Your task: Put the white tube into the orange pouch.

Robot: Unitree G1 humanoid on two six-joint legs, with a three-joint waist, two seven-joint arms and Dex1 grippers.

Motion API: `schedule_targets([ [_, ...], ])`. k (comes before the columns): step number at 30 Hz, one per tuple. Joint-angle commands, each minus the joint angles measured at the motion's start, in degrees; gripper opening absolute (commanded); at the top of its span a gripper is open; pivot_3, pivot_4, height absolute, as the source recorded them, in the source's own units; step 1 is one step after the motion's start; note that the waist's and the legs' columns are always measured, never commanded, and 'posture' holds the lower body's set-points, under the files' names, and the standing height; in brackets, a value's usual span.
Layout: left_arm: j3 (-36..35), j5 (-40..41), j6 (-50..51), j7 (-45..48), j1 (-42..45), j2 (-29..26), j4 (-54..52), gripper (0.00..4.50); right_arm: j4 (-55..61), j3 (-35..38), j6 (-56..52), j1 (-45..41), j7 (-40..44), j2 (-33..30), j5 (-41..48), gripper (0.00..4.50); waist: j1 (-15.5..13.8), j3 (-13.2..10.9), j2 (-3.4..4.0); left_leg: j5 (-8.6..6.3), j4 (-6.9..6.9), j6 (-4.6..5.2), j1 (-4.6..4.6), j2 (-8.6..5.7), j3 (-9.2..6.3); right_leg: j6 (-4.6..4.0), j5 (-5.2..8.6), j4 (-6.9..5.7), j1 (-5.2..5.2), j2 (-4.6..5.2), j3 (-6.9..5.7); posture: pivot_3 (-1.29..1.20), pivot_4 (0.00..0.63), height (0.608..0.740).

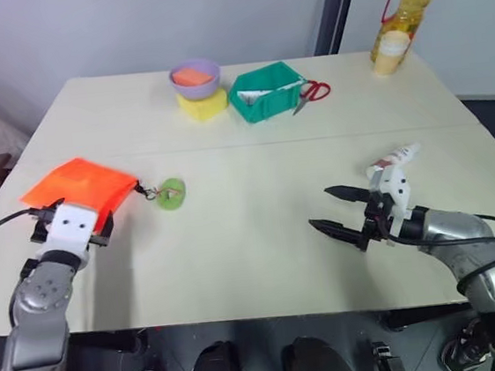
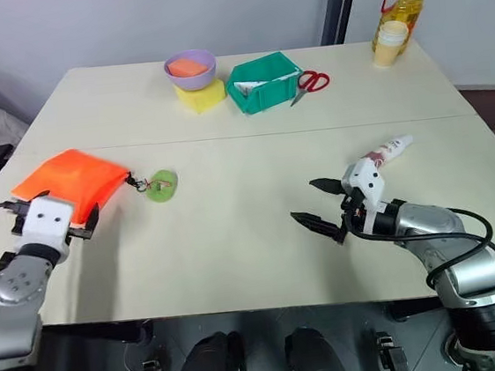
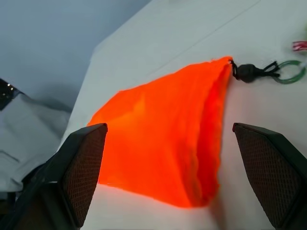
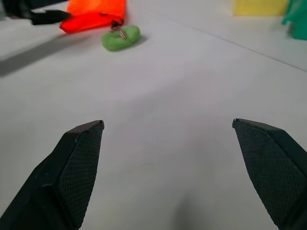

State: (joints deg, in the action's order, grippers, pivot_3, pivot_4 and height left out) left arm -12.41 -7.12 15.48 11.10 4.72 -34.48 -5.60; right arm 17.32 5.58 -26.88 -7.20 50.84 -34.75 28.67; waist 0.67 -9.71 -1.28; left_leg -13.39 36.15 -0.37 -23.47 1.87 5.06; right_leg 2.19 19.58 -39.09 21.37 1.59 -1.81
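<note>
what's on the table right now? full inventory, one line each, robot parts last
orange pouch: 1, bright orange, near left side of the table, flat
green tag: 1, green, on the cord just right of the pouch
white tube: 1, white with red print, right side, lying beyond the right claw
purple bowl: 1, lilac, far centre, sitting on the sponge, orange thing inside
yellow sponge: 1, yellow, under the bowl
green bin: 1, green, far centre, right of the sponge
scissors: 1, red handles, beside the bin's right side
oil bottle: 1, yellow, far right corner
table: 1, cream
left claw: open, at the pouch
right claw: open, empty, over bare table
</note>
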Motion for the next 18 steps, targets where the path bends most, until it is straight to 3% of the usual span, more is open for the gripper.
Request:
schedule_targets([
  [1, 1.7, -3.0, 0.7, -2.2, 2.6, 0.6, 2.9, 4.50, 2.3, -1.1, 1.6, 0.1, 0.3, 0.9, 0.8, 4.46, 0.2, 0.0, 0.00, 0.00, 0.01, 0.00, 0.00, 0.00, 0.02, 0.01, 0.00, -0.01, 0.01, 0.01, 0.01, 0.00, 0.150, 0.737],
  [18, 3.3, -6.1, -1.4, -8.9, 11.9, 1.9, 13.8, 4.50, 3.5, -4.9, 3.4, 2.8, -0.5, 3.2, 0.3, 4.46, 0.0, 0.0, -0.02, 0.01, 0.03, -0.01, 0.01, 0.00, 0.01, 0.02, -0.01, -0.03, -0.01, 0.00, -0.01, 0.00, 0.150, 0.737],
])
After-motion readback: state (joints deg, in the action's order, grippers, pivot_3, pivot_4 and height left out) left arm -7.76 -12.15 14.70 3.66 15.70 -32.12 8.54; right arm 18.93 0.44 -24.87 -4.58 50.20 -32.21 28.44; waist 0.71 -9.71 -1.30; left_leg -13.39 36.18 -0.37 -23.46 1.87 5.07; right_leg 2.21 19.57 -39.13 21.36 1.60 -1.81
